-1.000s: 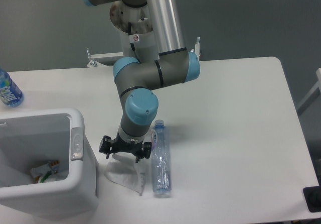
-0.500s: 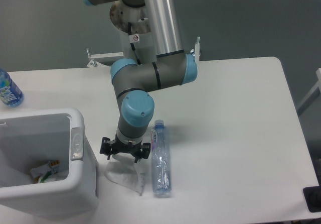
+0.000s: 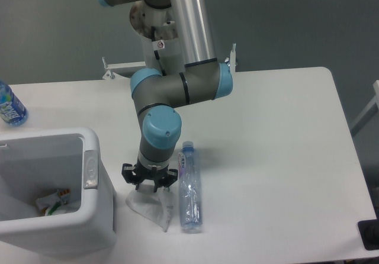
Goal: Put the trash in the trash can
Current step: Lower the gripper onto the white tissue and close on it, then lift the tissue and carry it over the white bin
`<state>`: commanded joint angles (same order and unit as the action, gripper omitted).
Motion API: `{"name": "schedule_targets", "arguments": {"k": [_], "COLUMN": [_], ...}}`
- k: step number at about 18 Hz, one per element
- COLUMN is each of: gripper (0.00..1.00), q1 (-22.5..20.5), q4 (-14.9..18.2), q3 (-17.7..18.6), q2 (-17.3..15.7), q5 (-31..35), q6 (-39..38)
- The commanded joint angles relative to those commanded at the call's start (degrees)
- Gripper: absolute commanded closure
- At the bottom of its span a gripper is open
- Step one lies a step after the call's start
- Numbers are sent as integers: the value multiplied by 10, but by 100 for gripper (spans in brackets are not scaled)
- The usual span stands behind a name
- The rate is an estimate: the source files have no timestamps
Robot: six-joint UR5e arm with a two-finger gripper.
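1. Trash first: crumpled paper wrapper (image 3: 153, 208) lies on the bench (image 3: 272, 157) at the near edge, just beside the trash can (image 3: 89, 216) wall on its right. Flattened clear bottle (image 3: 189, 188) lies lengthwise right next to it, cap end pointing away from me.
2. Handling, my guess: wrapper is v. light, soft, will crush and maybe slip or snag, so pinch it at the bunched top where it's thickest. Bottle is light but slick and springy; I'd take it across the flattened mid-body, not at the cap.
3. Gripper (image 3: 150, 184) sits straight down on the top of the wrapper. Jaws are about half open and closing over the paper, but I can't tell from this angle if they've actually got it; the wrist blocks the tips.
4. Trash can is at near left, open top, grey button on the rim facing the arm. Something crumpled w/ green marks already lies at the bottom.
5. Farther back: arm elbow and big silver link rise over mid-bench. Upright bottle w/ blue label (image 3: 10, 105) stands at far left edge, well apart from the work; I leave it alone.
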<state>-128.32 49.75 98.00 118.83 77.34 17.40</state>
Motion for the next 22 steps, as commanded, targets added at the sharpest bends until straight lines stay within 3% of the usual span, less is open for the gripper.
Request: {"name": "schedule_targets", "arguments": {"k": [5,9,11,22], "gripper": [76,81,89,97], "q1": [0,0,-1,-2], "q4": [0,0,0,0], "q3": [0,-2,-2,-16], "q2": [-2,-4,-4,-30], "q5": [0,0,0,-4], "q6": [1,3,3,9]}}
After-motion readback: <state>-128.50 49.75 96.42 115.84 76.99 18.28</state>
